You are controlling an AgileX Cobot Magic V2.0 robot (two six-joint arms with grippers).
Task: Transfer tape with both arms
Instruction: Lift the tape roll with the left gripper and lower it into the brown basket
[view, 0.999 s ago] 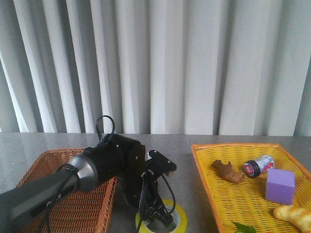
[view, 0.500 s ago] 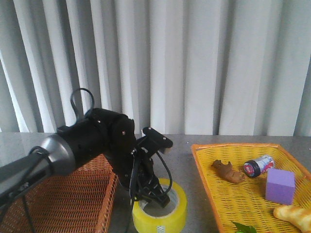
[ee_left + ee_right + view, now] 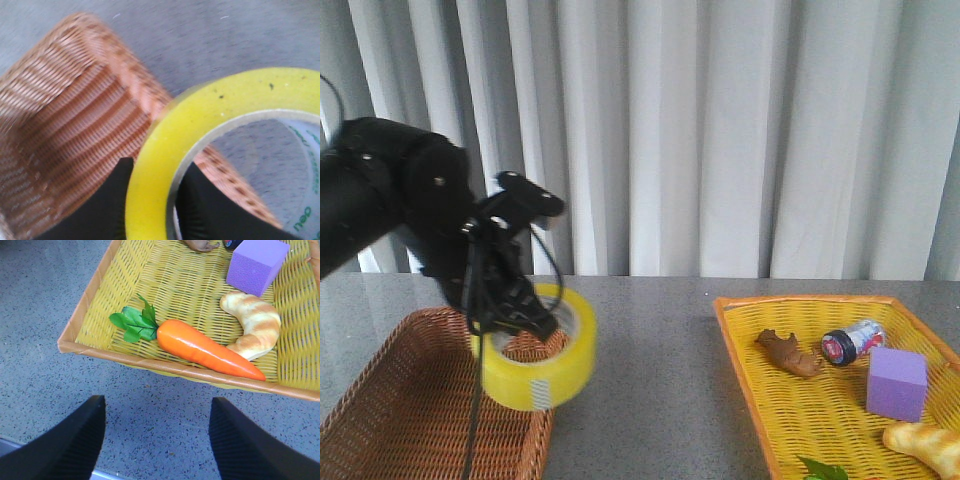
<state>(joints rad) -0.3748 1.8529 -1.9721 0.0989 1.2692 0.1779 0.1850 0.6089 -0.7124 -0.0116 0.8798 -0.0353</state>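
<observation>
- Tape (image 3: 533, 350): wide yellow roll, held in the air over the right-hand rim of the brown wicker basket (image 3: 410, 410), above the grey table (image 3: 650, 400); ring axis tilted, open face turned up and toward the camera
- Left gripper (image 3: 520, 318): clamped across the roll's wall, one black finger (image 3: 107, 200) outside the band and one inside the core, as the left wrist view shows
- Right gripper (image 3: 155, 440): fingers spread wide with nothing between them, well above bare table just short of the yellow basket (image 3: 125, 355); not seen in the front view
- Deciding relation: the roll lies well to the left of the right gripper, with open table between; judged, the roll is to travel leftward, to be set down in the brown basket by the left gripper
- Yellow basket contents: carrot (image 3: 205, 350), bread (image 3: 255, 322), purple cube (image 3: 256, 265), small brown toy animal, red-and-white jar; none involved
</observation>
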